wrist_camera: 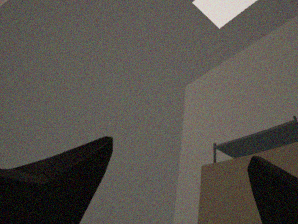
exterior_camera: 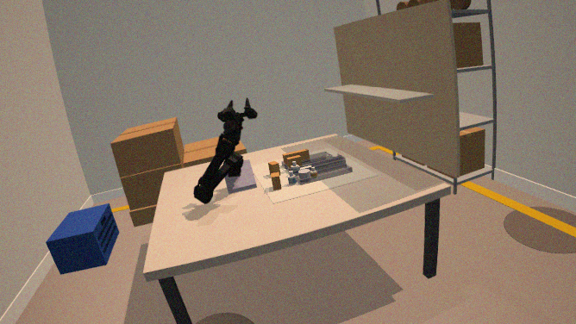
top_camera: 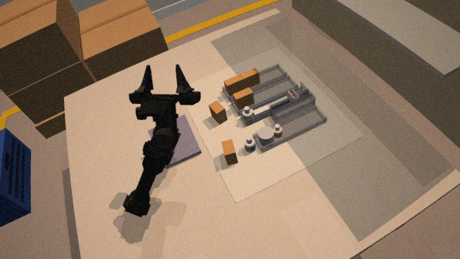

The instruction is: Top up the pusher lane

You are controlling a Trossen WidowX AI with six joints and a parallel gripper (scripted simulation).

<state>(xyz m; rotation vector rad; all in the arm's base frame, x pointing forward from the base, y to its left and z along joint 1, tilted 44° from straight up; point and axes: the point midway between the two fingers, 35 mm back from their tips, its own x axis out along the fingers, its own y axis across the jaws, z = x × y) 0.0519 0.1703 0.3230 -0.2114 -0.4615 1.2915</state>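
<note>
The fingers (top_camera: 148,80) (exterior_camera: 247,107) are released, spread wide with nothing between them, raised high over the worktop (top_camera: 268,220) (exterior_camera: 259,224). The loose white-capped jar (top_camera: 249,144) (exterior_camera: 291,177) stands upright on the worktop, near the round pale tub (top_camera: 266,134) (exterior_camera: 304,173). 1 similarly capped jar (top_camera: 247,114) (exterior_camera: 295,166) stands at the front of the lane with the white strip (top_camera: 262,110)

The black arm (top_camera: 158,144) (exterior_camera: 224,151) is raised, its links inclined and its wrist carried high. The gripper (top_camera: 163,65) (exterior_camera: 239,102) (wrist_camera: 182,155) is pointed upward, and its two fingers are spread wide apart. Nothing is held between them. In the wrist view, both dark fingertips are seen, separated by a broad gap.
</note>
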